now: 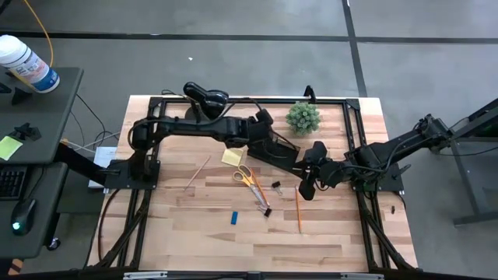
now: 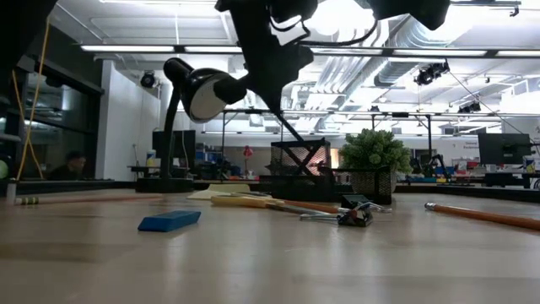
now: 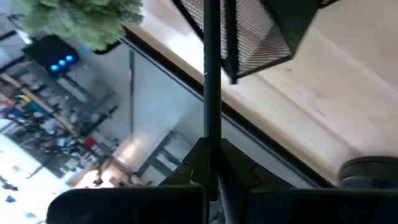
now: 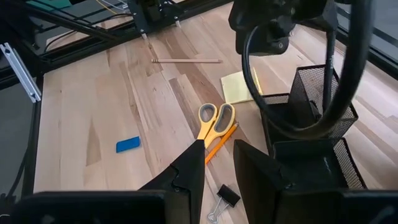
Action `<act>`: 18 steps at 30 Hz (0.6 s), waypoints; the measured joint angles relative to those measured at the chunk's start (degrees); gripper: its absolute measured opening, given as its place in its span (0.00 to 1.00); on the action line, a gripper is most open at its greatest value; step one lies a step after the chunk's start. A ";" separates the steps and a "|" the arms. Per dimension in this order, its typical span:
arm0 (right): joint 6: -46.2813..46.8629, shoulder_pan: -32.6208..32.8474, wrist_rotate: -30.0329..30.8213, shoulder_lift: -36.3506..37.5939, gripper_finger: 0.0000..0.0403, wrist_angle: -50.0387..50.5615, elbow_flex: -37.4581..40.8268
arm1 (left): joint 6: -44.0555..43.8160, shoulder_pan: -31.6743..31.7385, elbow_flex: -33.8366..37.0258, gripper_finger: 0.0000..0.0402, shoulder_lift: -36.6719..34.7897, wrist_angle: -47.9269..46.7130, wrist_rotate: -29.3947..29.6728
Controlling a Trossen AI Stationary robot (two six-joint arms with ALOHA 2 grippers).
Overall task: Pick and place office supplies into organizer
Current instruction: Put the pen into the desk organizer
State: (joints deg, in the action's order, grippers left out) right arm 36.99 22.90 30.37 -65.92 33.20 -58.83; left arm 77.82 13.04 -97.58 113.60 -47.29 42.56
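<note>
Wooden table [image 1: 194, 233] carrying scattered supplies. High view: left gripper [image 1: 268, 128] hanging over mesh organizer [image 1: 274, 148]; scissors [image 1: 249, 179], sticky pad [image 1: 232, 156] lying beside it. Left wrist view: fingers [image 3: 186, 171] clamping black pen [image 3: 212, 74] over organizer. Right wrist view: right gripper [image 4: 217, 165] hovering part-open, gripping nothing, above binder clip [image 4: 227, 196].

Low in the frame we see a blue block [image 2: 170, 221] left of centre, a black clip [image 2: 356, 214] right of it, and an orange pencil [image 2: 483, 215] at far right. Behind stand the mesh organizer [image 2: 301, 169], a potted plant [image 2: 374, 160] and a desk lamp [image 2: 196, 93]; what looks like scissors [image 2: 253, 203] lies between.
</note>
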 joint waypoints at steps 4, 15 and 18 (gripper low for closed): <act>-0.02 0.00 0.86 0.01 0.21 0.01 0.00 | 3.06 -0.35 0.04 0.00 0.83 1.57 2.77; -0.02 0.00 0.91 -0.02 0.21 -0.01 0.00 | 7.86 -1.17 0.00 0.00 3.74 4.88 4.40; 0.00 0.00 0.90 -0.02 0.21 0.01 0.00 | 7.67 -1.44 0.10 0.03 4.47 4.22 4.42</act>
State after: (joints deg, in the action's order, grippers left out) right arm 36.99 22.90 31.27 -65.93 33.21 -58.83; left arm 85.49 11.60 -97.48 118.07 -43.07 46.97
